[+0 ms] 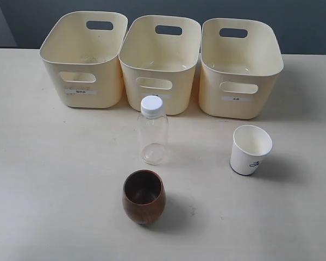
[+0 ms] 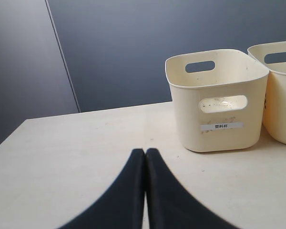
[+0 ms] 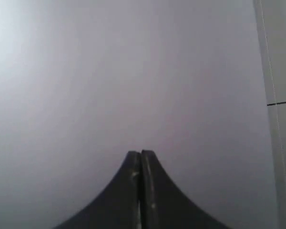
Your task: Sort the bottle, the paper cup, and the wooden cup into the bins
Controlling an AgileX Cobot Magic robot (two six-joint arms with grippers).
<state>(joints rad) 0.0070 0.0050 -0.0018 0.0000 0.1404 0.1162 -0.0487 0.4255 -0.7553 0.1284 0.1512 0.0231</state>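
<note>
The clear bottle (image 1: 152, 131) with its white cap stands upright mid-table in the exterior view. In front of it sits the dark wooden cup (image 1: 144, 196), upright. The white paper cup (image 1: 250, 150) stands to the right, upright. Three cream bins line the back: left bin (image 1: 84, 60), middle bin (image 1: 160, 64), right bin (image 1: 239, 68). Neither arm shows in the exterior view. My left gripper (image 2: 145, 151) is shut over bare table, with the left bin (image 2: 217, 100) ahead of it. My right gripper (image 3: 141, 154) is shut, facing a blank grey wall.
A dark blue-grey wall (image 1: 206, 8) rises behind the bins. The table's left edge (image 2: 9, 136) shows in the left wrist view. A second bin (image 2: 281, 90) stands beside the first there.
</note>
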